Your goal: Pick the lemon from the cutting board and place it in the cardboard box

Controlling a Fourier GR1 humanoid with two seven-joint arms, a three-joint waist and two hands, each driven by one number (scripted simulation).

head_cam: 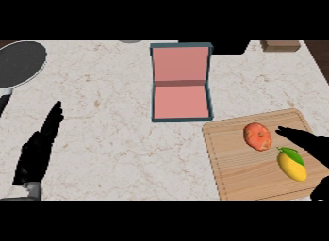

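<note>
Your right hand [318, 148] hung open over the right side of the cutting board [236, 176], fingers straight, thumb apart, holding nothing; fingertips pointed up-left and ended just beside a reddish fruit [257, 136]. The lemon [292, 167] lay on the board's right half, just beside the hand on its left; I couldn't tell if they touched. Your left hand [38, 150] rested open at the view's left, fingers up. Likely risks: with the fingertips that near the reddish fruit, you could have curled round the wrong thing or knocked it; the lemon looked smooth and oval with tapered ends, so a curl from one side could have rolled it away or squeezed it out. The cardboard box [182, 101] sat well apart, up-left of the board, and a low carry might have clipped its near wall. Box was rectangular, pink inside with blue-grey walls, lid standing open. Lemon was yellow with a green leaf at its far end. Board was pale grained wood with rounded corners, and the counter [111, 108] was pale veined stone. A dark round pan [15, 63] sat far left
</note>
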